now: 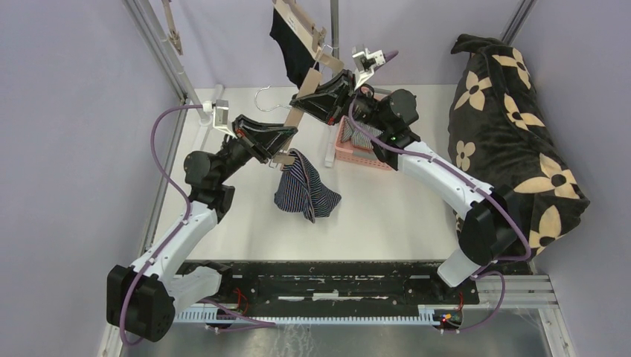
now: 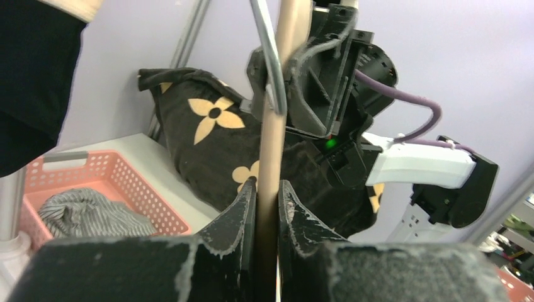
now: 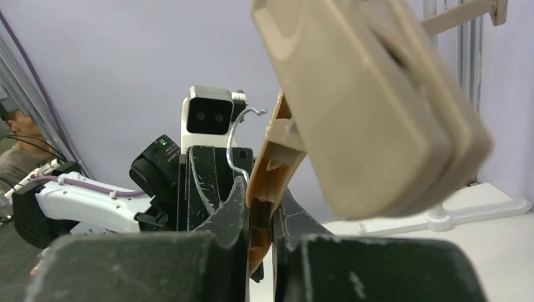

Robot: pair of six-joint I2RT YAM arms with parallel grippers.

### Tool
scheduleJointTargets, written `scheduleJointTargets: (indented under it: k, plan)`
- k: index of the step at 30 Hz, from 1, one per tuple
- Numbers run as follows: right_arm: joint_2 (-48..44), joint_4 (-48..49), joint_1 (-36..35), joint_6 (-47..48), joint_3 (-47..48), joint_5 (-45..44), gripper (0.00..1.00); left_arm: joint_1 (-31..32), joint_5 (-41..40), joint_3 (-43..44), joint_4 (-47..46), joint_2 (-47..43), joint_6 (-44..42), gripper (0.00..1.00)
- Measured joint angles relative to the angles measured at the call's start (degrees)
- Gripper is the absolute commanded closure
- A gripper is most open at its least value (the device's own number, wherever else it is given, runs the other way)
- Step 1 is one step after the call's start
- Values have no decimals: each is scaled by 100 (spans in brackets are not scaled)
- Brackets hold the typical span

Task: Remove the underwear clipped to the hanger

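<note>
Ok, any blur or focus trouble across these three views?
Top external: sharp, evenly lit, only soft shadows. Left wrist: the left gripper and hanger up close look soft, background clearer. Right wrist: the beige clip near the lens is badly blurred.

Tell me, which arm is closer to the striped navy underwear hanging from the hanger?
Left. The left end effector grips the hanger right next to the striped navy underwear; the right end effector grips the same hanger farther along, toward the black underwear.

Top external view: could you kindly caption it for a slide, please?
Left fingers and right fingers clamp the hanger; striped briefs dangle.
</note>
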State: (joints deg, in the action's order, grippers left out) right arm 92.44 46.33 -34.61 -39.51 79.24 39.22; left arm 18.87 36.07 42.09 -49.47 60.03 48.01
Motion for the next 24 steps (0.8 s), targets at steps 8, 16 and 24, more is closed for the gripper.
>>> scheduleJointTargets:
  k: [8,16,24]
  plan:
    - [9,-107,-22,-411,90,37,99,-11,-22,-26,-173,26,0,88]
    - [-63,-562,-55,-9,90,-50,99,17,-103,-26,428,-2,-144,49]
    - [-273,-833,-52,299,48,-90,99,28,-157,-26,1694,-817,-1047,40]
